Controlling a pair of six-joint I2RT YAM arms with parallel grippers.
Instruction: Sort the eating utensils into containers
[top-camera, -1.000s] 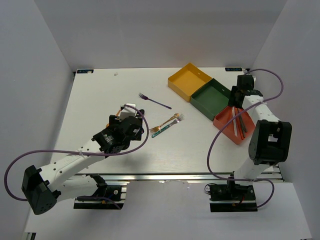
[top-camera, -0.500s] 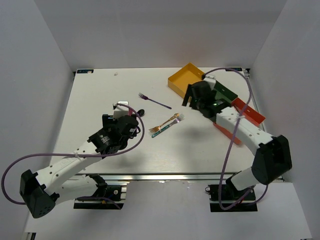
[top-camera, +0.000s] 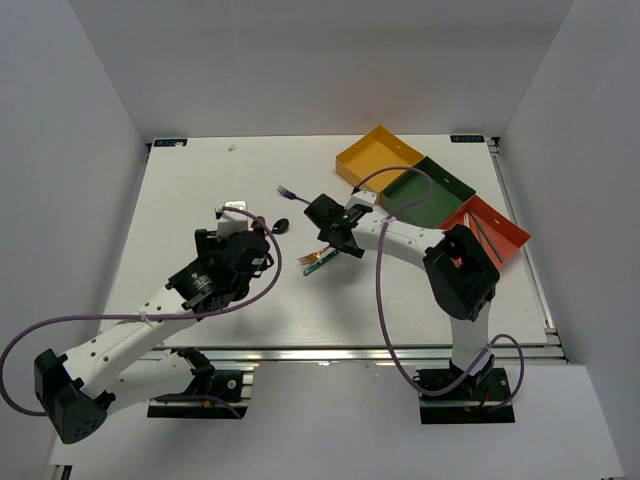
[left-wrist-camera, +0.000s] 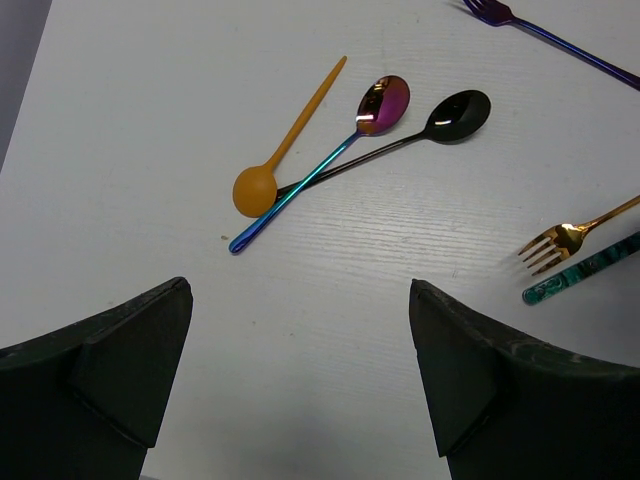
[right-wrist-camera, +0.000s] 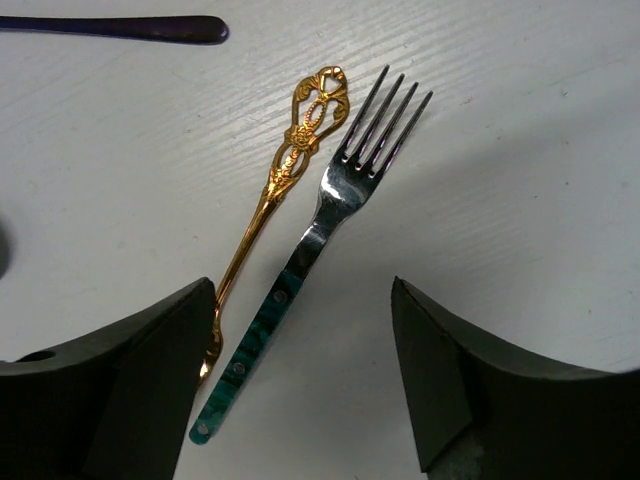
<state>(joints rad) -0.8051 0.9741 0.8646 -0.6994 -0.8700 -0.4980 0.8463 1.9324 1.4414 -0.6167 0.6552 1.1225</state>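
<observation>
Cutlery lay loose on the white table, and we saw both grippers above it with nothing held. The left gripper hung over bare tabletop with its jaws wide apart. Beyond its fingers lay an orange spoon, a pink spoon with a blue handle and a black spoon. The pink and black handles crossed, and the orange bowl touched them. A purple fork lay further off, toward the trays.

The right gripper was low over the middle of the table, its jaws also apart. Between them ran the handle end of a teal-handled fork, flat on the table, and we saw no finger pressing on it. A gold fork lay just beside it, pointing the opposite way, with one end hidden behind a finger.

At the far right corner stood a yellow tray, a green tray and a red tray in a row. Thin chopsticks lay in the red one.
</observation>
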